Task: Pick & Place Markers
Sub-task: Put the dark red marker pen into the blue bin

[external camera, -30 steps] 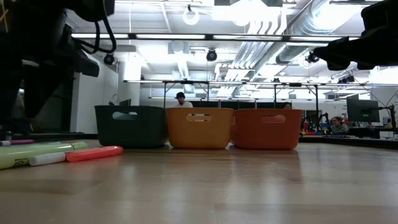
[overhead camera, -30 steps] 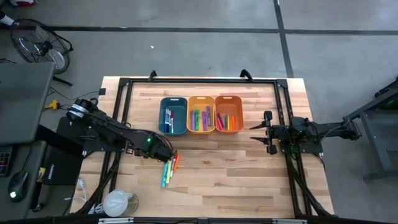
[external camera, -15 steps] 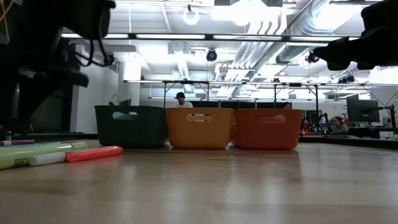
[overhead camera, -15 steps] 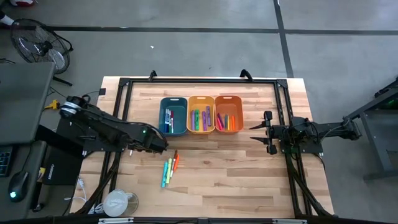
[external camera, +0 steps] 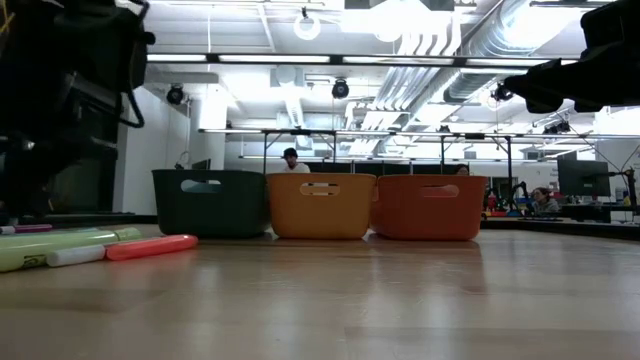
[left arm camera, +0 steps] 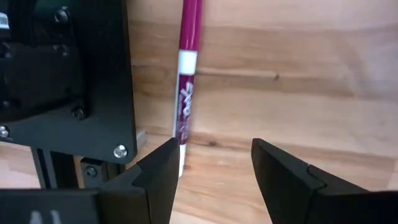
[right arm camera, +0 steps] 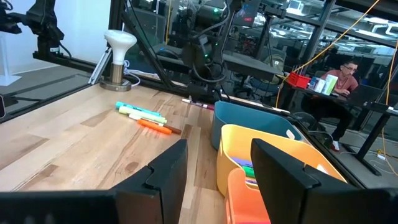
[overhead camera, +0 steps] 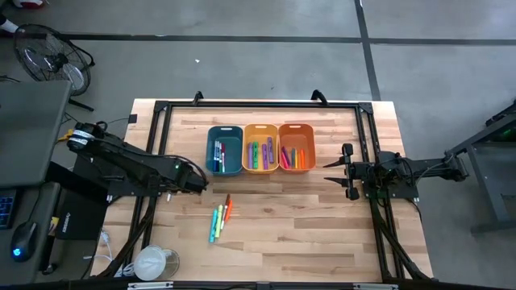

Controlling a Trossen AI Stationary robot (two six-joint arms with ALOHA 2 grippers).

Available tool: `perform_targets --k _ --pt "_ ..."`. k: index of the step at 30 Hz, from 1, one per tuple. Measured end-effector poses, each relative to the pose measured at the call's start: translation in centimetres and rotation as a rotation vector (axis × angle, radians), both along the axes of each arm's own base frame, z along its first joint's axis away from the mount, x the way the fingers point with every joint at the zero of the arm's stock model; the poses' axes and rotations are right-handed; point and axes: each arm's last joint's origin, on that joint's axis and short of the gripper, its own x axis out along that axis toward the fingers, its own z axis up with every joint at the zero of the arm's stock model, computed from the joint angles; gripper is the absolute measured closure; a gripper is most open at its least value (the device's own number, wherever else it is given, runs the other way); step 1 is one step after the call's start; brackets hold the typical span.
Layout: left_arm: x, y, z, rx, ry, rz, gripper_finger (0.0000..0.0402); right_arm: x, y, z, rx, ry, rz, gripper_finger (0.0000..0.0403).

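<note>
A few markers (overhead camera: 219,216), green, teal and orange-red, lie flat on the table in front of the teal bin (overhead camera: 225,150); they also show in the low view (external camera: 110,246). A purple marker (left arm camera: 186,74) lies flat on the wood beside the black frame rail, just ahead of my left gripper (left arm camera: 214,171), which is open, empty and low over the table (overhead camera: 199,182). More markers lie in the yellow-orange bin (overhead camera: 260,148) and the orange bin (overhead camera: 296,147). My right gripper (overhead camera: 343,171) is open and empty, in the air right of the bins.
A black frame (overhead camera: 161,109) runs around the table's far and side edges. A white lamp-like object (overhead camera: 151,262) stands at the near left corner. Bare wood lies between the bins and the near edge. People sit in the room behind (external camera: 291,158).
My left gripper has drawn away from over the loose markers toward the table's left and slightly toward its far edge. The loose markers lie as before.
</note>
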Motion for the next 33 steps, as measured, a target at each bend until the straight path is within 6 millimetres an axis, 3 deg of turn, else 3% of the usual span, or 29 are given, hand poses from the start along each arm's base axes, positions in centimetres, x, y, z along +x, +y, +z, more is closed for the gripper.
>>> perform_targets --k 20,27,33 --pt "0.5 2.5 -0.4 -0.069 0.016 0.09 0.0207 0.0 0.0 0.0 0.0 -0.001 0.0 0.0236" --pt "2.1 2.4 -0.5 -0.106 -0.137 0.148 0.0207 0.0 0.0 0.0 0.0 -0.001 0.0 0.0236" --pt "2.4 2.3 -0.3 -0.128 -0.151 0.194 0.0207 0.0 0.0 0.0 0.0 -0.001 0.0 0.0236"
